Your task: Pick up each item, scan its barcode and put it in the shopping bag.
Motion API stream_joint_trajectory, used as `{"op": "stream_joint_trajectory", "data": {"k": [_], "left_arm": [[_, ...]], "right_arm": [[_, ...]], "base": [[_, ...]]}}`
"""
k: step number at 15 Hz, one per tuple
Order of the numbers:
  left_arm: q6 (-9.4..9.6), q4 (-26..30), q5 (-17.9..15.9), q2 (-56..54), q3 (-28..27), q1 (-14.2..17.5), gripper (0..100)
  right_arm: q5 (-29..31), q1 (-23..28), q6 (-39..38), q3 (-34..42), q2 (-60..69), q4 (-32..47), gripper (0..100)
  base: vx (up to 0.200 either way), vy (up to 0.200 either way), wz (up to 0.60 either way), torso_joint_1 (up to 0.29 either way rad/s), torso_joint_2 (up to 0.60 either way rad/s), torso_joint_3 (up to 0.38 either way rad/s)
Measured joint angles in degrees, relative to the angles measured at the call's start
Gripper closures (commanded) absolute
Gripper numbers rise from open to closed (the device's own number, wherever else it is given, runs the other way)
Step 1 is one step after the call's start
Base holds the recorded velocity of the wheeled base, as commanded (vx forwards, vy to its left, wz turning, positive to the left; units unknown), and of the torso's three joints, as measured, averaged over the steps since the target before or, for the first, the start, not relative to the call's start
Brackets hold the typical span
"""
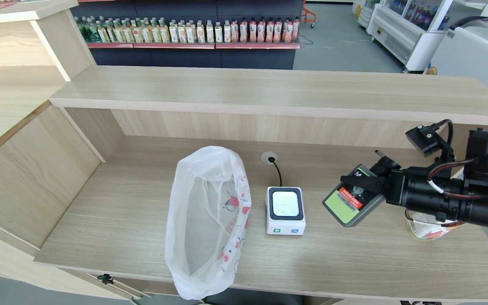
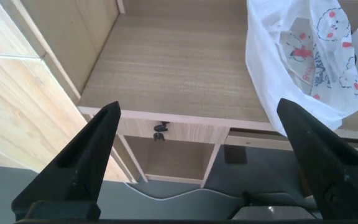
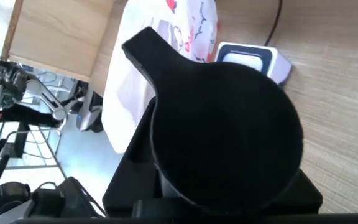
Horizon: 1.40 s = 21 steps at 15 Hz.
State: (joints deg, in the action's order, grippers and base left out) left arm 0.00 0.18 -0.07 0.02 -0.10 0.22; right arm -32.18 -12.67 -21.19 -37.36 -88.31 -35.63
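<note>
A flat grey packet [image 1: 345, 207] with a green panel and a red band across its face hangs clear of the counter [image 1: 354, 262], clamped between the fingers of the right gripper [image 1: 354, 186] and tilted toward the white barcode scanner [image 1: 285, 209]. The scanner sits just to the packet's left, its cable [image 1: 277, 171] running back to a port in the counter. The packet is near the scanner's window but not over it, so its scan appears still to come, and the drop into the bag after that. The white shopping bag [image 1: 180, 237], printed with red cartoon figures, stands open just left of the scanner and looks to hold nothing as yet. A printed cup [image 1: 426, 228] waits on the counter beneath the right arm and seems to be next in line, which puts the job at its first item. The left gripper [image 2: 199, 107] hovers off the counter's near edge, its fingers spread wide and holding nothing. The white print on the packet's red band and the marks on the scanner's front are too small to make out.
</note>
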Motion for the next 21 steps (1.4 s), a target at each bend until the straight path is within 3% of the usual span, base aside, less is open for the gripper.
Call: {"op": "stream_joint_trajectory", "data": {"k": [7, 11, 21], "left_arm": [[0.07, 0.0, 0.0, 0.0, 0.0, 0.0, 0], [0.1, 0.0, 0.0, 0.0, 0.0, -0.06, 0], [0.1, 0.0, 0.0, 0.0, 0.0, -0.01, 0]], "right_arm": [[4.05, -0.52, 7.29, -2.57, -5.96, 0.06, 100], [6.08, -1.33, 8.57, -5.94, -11.5, -4.22, 100], [6.7, -2.6, 14.26, -11.56, -24.26, -8.81, 100]], "base": [[0.0, 0.0, 0.0, 0.0, 0.0, 0.0], [0.0, 0.0, 0.0, 0.0, 0.0, 0.0], [0.0, 0.0, 0.0, 0.0, 0.0, 0.0]]}}
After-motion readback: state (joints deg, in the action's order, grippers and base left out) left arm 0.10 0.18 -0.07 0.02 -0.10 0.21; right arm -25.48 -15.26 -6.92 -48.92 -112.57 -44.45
